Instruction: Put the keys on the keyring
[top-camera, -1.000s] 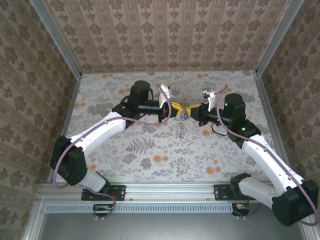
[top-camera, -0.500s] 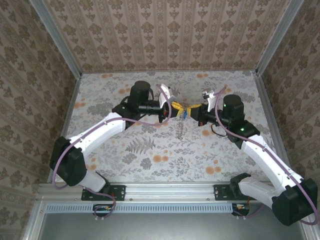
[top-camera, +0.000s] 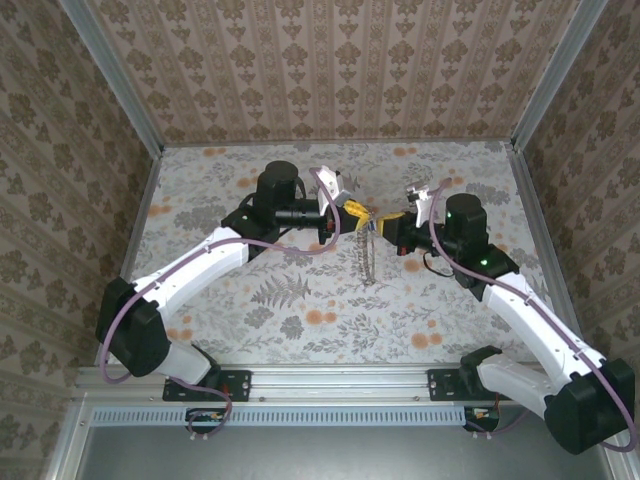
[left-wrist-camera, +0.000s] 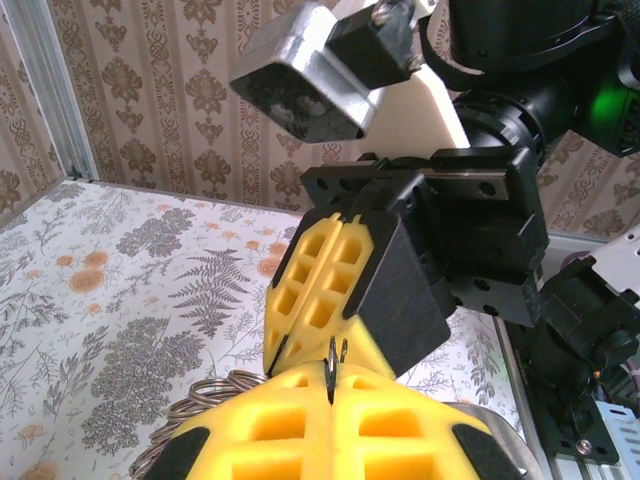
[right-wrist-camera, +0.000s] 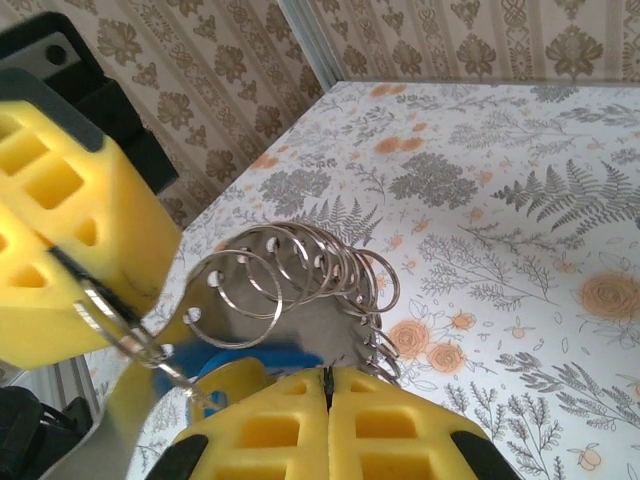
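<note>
The left gripper (top-camera: 362, 214) clamped the keyring (top-camera: 369, 258), whose long axis ran toward the table's (top-camera: 200, 190) near edge; the right gripper (top-camera: 383, 222) was closed, keys (right-wrist-camera: 250, 360) at its tips, hold unclear.

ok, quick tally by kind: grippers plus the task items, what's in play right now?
grippers: 2 (left gripper, right gripper)
keyring: 1
blue key set: 1
total: 4

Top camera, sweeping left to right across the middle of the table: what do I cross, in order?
Left gripper → keyring, dangling below where the two sets of fingertips meet → right gripper.
</note>
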